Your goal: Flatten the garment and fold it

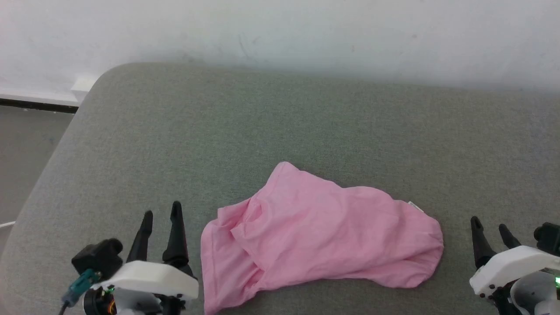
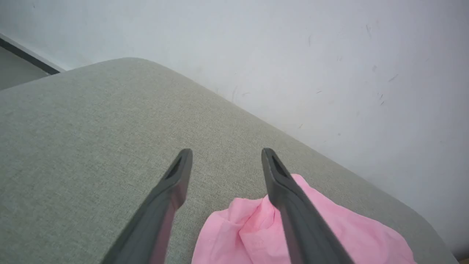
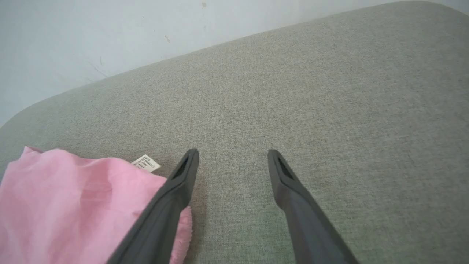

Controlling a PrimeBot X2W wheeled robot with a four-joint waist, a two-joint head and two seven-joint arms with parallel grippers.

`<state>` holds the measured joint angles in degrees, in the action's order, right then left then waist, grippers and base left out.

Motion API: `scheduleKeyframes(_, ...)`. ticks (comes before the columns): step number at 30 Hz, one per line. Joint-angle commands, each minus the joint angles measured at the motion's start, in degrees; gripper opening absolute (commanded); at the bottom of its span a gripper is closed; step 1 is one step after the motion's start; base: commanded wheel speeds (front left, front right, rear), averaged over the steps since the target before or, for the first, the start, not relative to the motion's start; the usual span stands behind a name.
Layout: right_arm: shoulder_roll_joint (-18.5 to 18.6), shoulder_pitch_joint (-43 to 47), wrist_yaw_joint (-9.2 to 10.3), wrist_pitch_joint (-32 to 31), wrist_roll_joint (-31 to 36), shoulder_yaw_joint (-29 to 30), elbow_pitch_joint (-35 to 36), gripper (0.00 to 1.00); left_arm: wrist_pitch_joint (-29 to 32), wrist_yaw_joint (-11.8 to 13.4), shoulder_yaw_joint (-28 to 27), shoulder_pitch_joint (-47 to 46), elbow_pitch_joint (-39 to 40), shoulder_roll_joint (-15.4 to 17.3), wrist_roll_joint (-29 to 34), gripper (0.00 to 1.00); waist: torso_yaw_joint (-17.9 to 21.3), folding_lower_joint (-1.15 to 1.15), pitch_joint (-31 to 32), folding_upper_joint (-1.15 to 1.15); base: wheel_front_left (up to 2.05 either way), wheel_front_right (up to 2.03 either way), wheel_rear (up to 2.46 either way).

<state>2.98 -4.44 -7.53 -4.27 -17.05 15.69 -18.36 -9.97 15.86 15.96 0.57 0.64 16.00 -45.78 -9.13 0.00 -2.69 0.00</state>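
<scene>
The pink garment (image 1: 315,232) lies bunched and creased on the grey-green cushion (image 1: 280,131), near its front edge, with a small white tag (image 1: 415,206) at its right side. My left gripper (image 1: 162,214) stands open just left of the garment, nothing between its fingers. In the left wrist view the garment (image 2: 253,234) lies under the right finger (image 2: 289,198). My right gripper (image 1: 489,226) is open just right of the garment, holding nothing. From the right wrist, the garment (image 3: 73,205) and its tag (image 3: 146,163) sit left of the fingers.
A white wall (image 1: 306,30) runs along the cushion's far edge. The cushion's rounded left corner (image 1: 94,87) drops to a grey floor (image 1: 26,148) with a dark baseboard strip. Bare cushion stretches behind and to the right of the garment.
</scene>
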Motion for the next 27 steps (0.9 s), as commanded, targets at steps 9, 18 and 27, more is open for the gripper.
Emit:
scheduleKeyframes(9,-0.10,2.39,0.04,-8.30,3.71,-5.05,8.12,1.00,-5.00,-2.77,-0.65,-3.92,0.89,-2.15,23.18,1.00,1.38,0.00,-1.20,0.00,0.00,0.00,0.00)
scheduleKeyframes(18,-0.10,-2.77,0.04,-25.01,9.32,-10.83,6.10,1.00,-5.02,-5.69,-4.63,-1.76,1.52,-8.37,30.57,1.00,1.38,0.00,-2.60,0.00,0.00,0.00,0.00)
scheduleKeyframes(27,1.99,-6.55,0.04,-28.07,8.48,-14.30,0.78,0.00,-5.02,-9.17,-7.34,-2.22,-0.55,-11.45,32.22,1.00,0.28,0.00,-3.97,0.00,0.00,0.00,0.00)
